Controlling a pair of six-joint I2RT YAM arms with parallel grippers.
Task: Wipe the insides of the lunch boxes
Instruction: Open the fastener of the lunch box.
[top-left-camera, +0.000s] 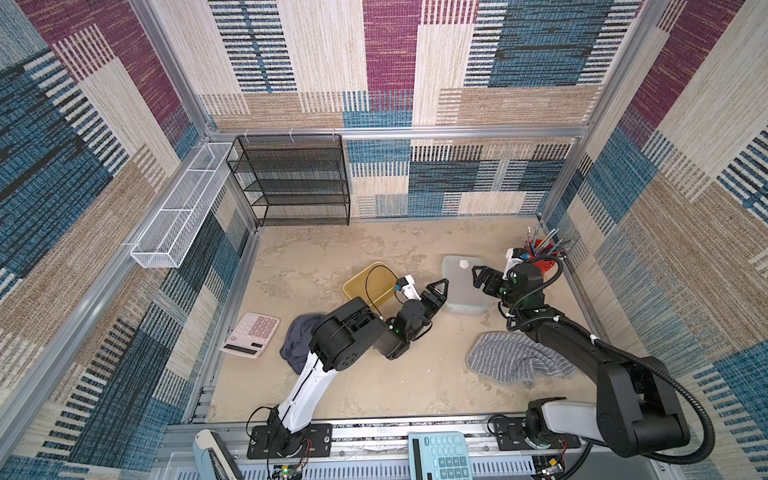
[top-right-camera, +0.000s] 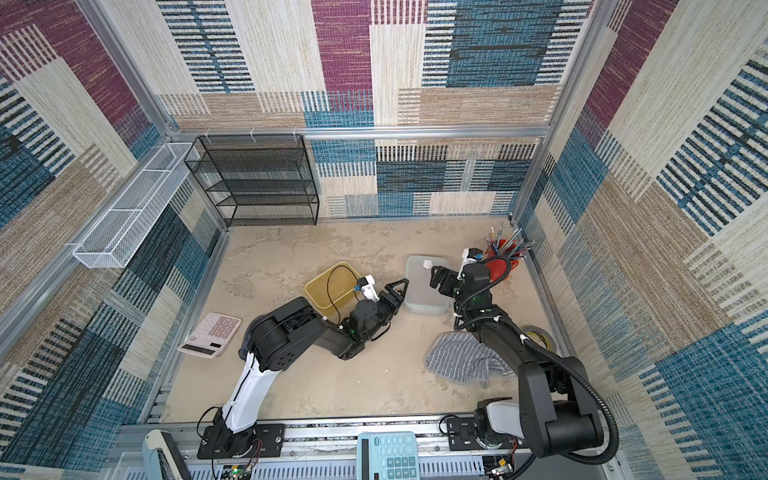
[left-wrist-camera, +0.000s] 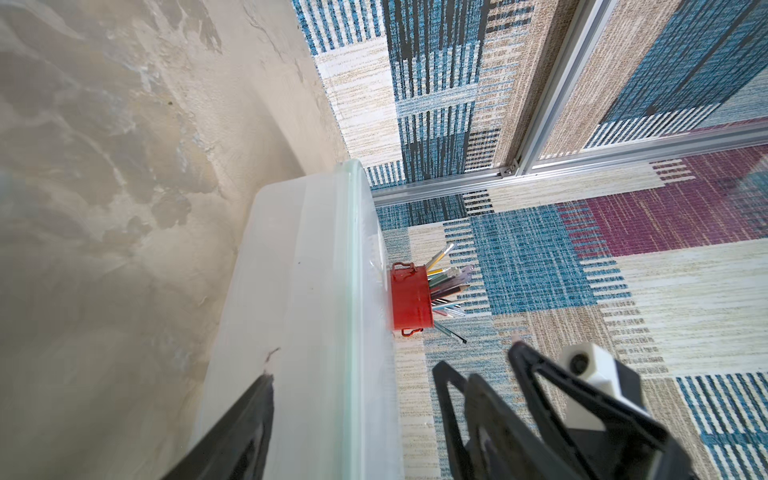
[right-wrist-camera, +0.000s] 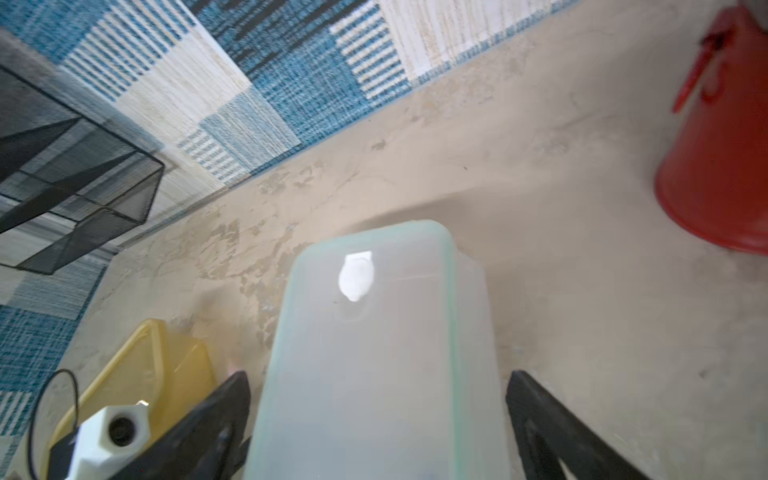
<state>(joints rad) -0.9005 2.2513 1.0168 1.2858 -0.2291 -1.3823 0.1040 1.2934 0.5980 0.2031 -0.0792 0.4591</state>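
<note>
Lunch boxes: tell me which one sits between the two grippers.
The clear frosted lunch box, with the white tab on top: the left gripper and right gripper flank it. The amber lunch box lies outside that gap.

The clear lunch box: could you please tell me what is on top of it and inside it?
Its lid sits on the clear lunch box, bearing a small white tab. The frosted plastic hides whatever is inside.

Both arms outstretched, left hand (top-left-camera: 442, 291) part-spread, right hand (top-left-camera: 476, 277) spread wide.
</note>
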